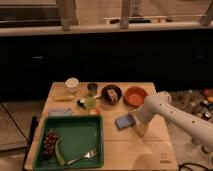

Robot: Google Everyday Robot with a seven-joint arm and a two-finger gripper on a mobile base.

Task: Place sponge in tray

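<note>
The sponge [125, 121] is a small medium-blue pad lying flat on the wooden table, right of the tray. The tray [70, 120] is a large green rectangle at the front left; it holds dark grapes, a green item and a fork. My gripper [138, 126] comes in on the white arm from the right and sits just right of the sponge, at its edge, low over the table.
An orange bowl [135, 96] and a dark bowl [111, 94] stand behind the sponge. A white cup [73, 84], a small can [92, 88], a green cup [90, 103], a yellow strip [63, 98] and a pale blue piece [60, 112] sit behind the tray.
</note>
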